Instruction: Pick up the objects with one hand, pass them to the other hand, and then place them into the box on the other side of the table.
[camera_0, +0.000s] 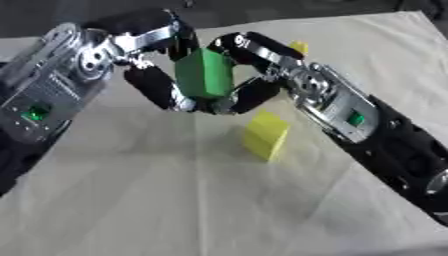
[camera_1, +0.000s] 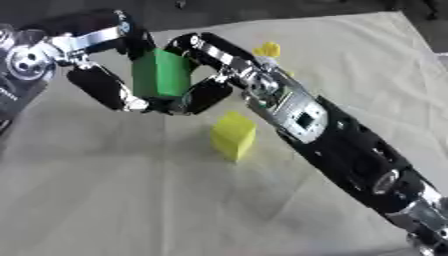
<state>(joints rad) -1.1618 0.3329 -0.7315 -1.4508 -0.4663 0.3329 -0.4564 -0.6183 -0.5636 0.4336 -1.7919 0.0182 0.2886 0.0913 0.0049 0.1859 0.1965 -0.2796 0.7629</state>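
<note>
Progress: handover under way; no box in view, nothing placed yet.
Left hand (camera_0: 144, 60): fingers curled round the green block (camera_0: 205, 73), left of it.
Green block: held above the cloth-covered table (camera_0: 131, 200), between both hands.
Yellow block (camera_0: 266, 135): on table, below-right of green block.
Right hand (camera_0: 262, 65): fingers curled against green block's right side.

Green block (camera_1: 160, 73) held up above the desk (camera_1: 131, 200), between both hands. Left robot hand (camera_1: 105, 65) has fingers curled around the block's left side and bottom; right robot hand (camera_1: 214, 67) has fingers curled on its right side. Yellow block (camera_1: 233, 135) sits on the desk just below. Small yellow object (camera_1: 268, 49) lies behind the right hand.
</note>
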